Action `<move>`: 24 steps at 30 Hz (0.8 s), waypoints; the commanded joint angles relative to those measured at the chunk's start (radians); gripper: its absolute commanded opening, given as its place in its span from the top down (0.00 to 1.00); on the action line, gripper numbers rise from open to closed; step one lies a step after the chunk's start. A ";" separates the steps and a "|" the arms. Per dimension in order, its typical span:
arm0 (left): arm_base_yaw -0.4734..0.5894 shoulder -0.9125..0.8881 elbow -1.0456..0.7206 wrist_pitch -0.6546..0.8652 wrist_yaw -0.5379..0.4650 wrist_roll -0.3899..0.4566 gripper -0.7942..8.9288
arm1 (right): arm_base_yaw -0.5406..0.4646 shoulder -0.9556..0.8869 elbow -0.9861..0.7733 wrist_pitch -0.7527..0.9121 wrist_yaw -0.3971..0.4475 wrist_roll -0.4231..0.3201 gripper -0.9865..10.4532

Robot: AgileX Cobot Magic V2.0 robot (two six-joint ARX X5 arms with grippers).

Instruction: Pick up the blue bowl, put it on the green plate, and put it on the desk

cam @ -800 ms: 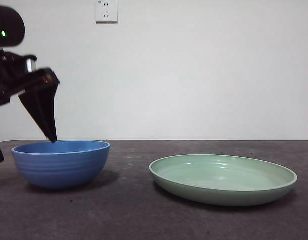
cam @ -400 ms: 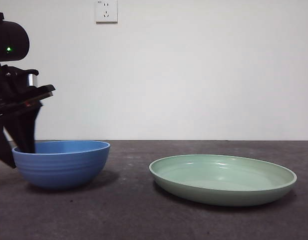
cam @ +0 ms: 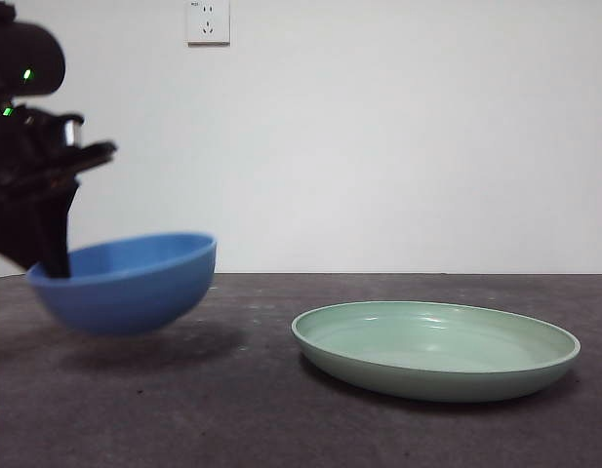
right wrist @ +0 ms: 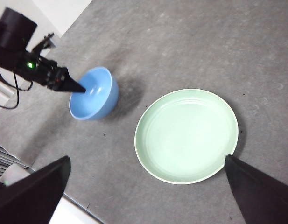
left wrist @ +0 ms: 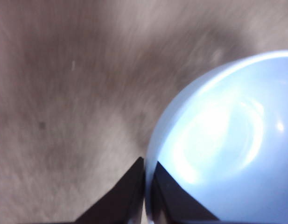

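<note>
We see left gripper (cam: 49, 265) pinching blue bowl (cam: 125, 283) rim between fingers, tilted above desk (cam: 281, 409); right gripper (right wrist: 148, 196) spread wide.

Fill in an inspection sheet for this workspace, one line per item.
Surface: dark grey desk, bare around the dishes.
Job's things: blue bowl lifted off the desk, tilted; green plate flat on the desk, empty.
Clutter: nothing seen.
Grippers: left gripper shut on the bowl's rim; right gripper open, high above the plate.
Cables: black cable beside the left arm.
Surroundings: white wall, wall socket.
</note>
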 commanded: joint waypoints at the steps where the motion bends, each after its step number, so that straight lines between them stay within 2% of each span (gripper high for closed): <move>1: -0.020 0.018 0.089 -0.050 -0.002 -0.003 0.90 | 0.002 0.005 0.018 0.007 -0.001 -0.007 0.42; 6: -0.092 0.049 0.270 -0.204 -0.010 -0.029 0.90 | 0.002 0.005 0.018 0.007 -0.001 -0.007 0.42; 10: -0.173 0.114 0.406 -0.272 -0.024 -0.029 0.90 | 0.002 0.005 0.018 0.007 -0.001 -0.007 0.42; 24: -0.473 0.562 0.942 -0.463 -0.027 -0.012 0.90 | 0.002 0.005 0.018 0.007 -0.001 -0.006 0.42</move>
